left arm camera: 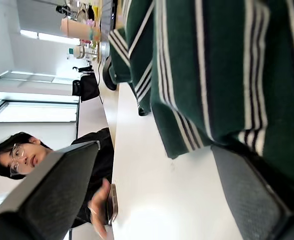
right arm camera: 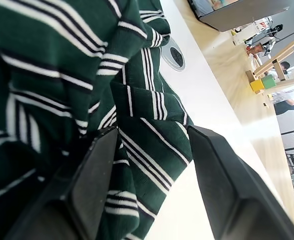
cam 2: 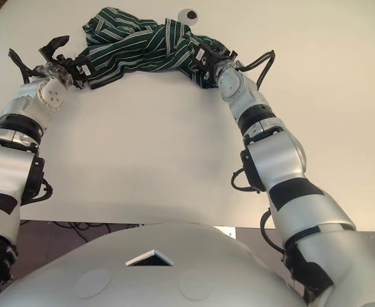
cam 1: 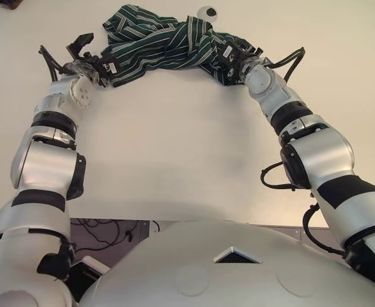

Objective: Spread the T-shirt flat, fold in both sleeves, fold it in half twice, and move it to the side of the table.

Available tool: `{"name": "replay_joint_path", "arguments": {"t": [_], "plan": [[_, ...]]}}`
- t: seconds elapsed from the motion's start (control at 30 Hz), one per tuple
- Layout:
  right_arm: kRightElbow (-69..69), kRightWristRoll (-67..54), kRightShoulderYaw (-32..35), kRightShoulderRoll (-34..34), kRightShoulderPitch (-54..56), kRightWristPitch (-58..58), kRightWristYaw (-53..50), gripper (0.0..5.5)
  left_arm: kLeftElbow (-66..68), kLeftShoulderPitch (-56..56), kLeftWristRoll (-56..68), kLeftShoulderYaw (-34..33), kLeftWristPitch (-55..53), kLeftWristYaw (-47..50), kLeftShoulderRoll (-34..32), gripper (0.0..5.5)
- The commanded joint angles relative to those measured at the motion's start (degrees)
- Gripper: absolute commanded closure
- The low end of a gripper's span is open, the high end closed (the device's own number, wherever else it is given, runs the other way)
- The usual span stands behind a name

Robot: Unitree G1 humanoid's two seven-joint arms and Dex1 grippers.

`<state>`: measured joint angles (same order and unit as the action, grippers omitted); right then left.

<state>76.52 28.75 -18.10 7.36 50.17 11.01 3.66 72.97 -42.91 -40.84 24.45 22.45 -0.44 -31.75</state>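
Fingers (right arm camera: pixel 94 180) of the right gripper (right arm camera: pixel 154 130) stand apart, clamping nothing, with folds of the shirt (cam 1: pixel 161 38) heaped between them and draped over one. The left gripper (left arm camera: pixel 154 150) gapes wide as well; the hem brushes one finger (left arm camera: pixel 252 195) and the other stands clear of the cloth.

From where I stand, the trouble looks likely to start right there. The right side sits deep in the heap, so if it closes it could pinch several layers at once and the shirt would never open out. The left side has only a hem edge near it; a close could miss, or catch one thin layer that slips free under a pull. And the shirt lies twisted like a rope between the two arms, so drawing them apart may just tighten the twist instead of spreading it.

The fingers are dark, flat, blunt slabs with a fine pebbled face. The shirt looks like soft knit, deep green with thin white stripes, limp and creased, bunched into a long ridge on the far part of the table (cam 1: pixel 174 147), well away from its near edge. The table is smooth, matt white, so cloth should slide easily. A round disc (cam 1: pixel 206 11) is set in the top just beyond the shirt, a rim a dragged fold might snag.
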Motion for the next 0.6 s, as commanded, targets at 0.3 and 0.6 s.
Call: {"name": "replay_joint_path", "arguments": {"t": [0.3, 0.6], "plan": [[-4.57, -3.48, -3.23, 20.72, -22.7, 18.34, 36.19, 2.96, -17.04, 21.94, 18.34, 6.4, 24.3, -45.15, -14.09, 1.36], [-5.15, -15.52, 2.98, 34.36, -31.47, 21.71, 44.23, 2.96, -22.09, 29.04, 29.25, 4.62, 18.44, -53.54, -19.09, 1.36]]}}
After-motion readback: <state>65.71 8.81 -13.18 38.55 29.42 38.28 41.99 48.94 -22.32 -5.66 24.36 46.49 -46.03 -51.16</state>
